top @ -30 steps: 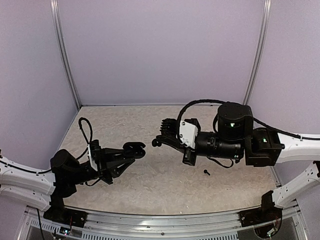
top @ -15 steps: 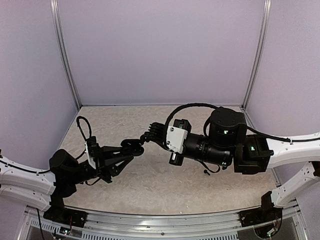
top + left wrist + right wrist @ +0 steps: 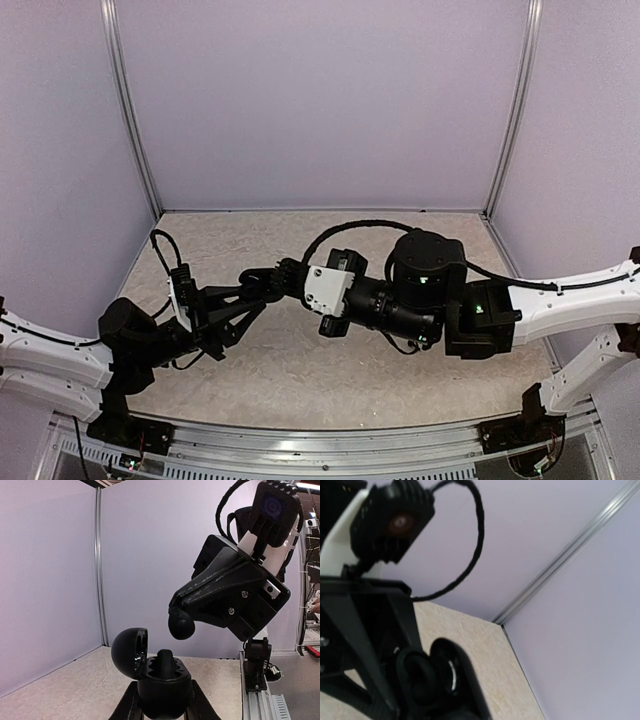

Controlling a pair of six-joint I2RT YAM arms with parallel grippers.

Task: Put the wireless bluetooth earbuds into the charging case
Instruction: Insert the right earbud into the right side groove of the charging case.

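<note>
We see the left gripper [image 3: 258, 293] reaching in from the near-left corner, its 2 fingers [image 3: 127, 706] clamped on the sides of the charging case [image 3: 164, 690]. The case is held off the table [image 3: 300, 380], left of the table's middle, closer to the left edge than the right and roughly midway between the near and far edges. Its lid [image 3: 129, 650] stands hinged open on the left in the left wrist view, and the body sits upright with the wells facing up. In that view we can make out a dark knob rising from the middle of the case, though we cannot tell what it is or how deep it sits. We cannot tell whether there is a bud in the wells.

The right gripper [image 3: 287, 273] comes across from the right edge and meets the left gripper over the left half of the table. In the left wrist view an earbud held in its fingertips hangs just above the open case, slightly to the right of the knob and apart from it. We see this claw only side-on, with its jaws closed on the earbud.

The right wrist view is blurred. It looks down past the left arm's wrist camera [image 3: 395, 522] and a looping black cable [image 3: 479, 535] onto the open case, which shows as 2 dark ovals side by side, near the table's far edge in that picture.
</note>
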